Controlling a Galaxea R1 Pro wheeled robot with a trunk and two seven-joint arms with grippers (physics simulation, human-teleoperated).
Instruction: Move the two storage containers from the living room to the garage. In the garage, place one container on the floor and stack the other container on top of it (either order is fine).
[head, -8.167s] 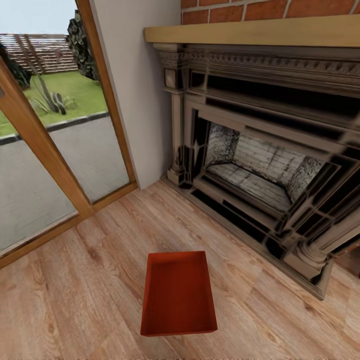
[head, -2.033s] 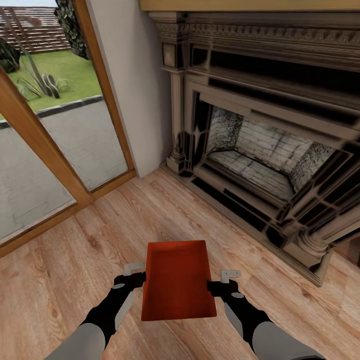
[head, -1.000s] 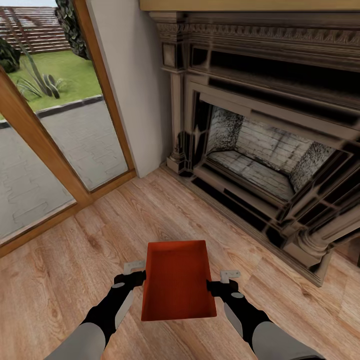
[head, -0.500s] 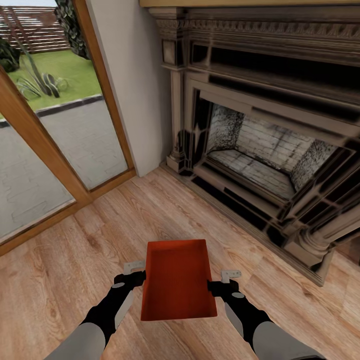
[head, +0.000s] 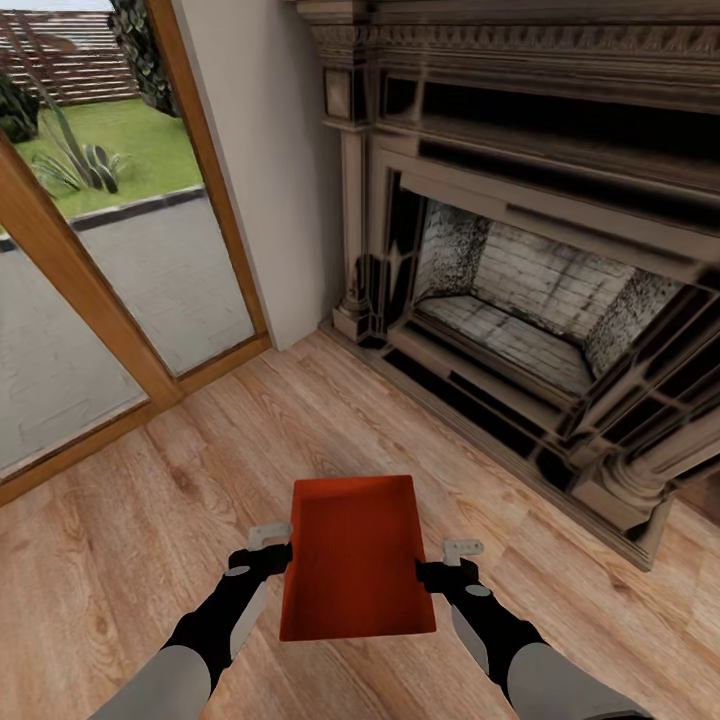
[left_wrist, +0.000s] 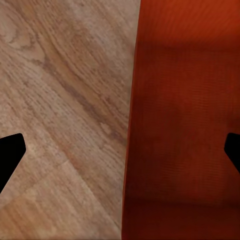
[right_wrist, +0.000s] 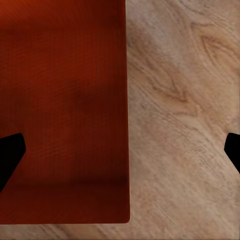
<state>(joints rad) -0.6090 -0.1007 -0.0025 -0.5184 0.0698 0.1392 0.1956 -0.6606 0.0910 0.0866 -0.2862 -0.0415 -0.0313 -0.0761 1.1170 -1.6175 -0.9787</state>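
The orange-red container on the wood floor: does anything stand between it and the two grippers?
Nothing visible does. The left gripper and right gripper straddle the container's two long walls, one finger inside and one outside, jaws wide. Only bare wood floor lies beside it.

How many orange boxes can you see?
1. The box sits on the wood floor before the fireplace, between the left gripper and right gripper. Another could be out of view.
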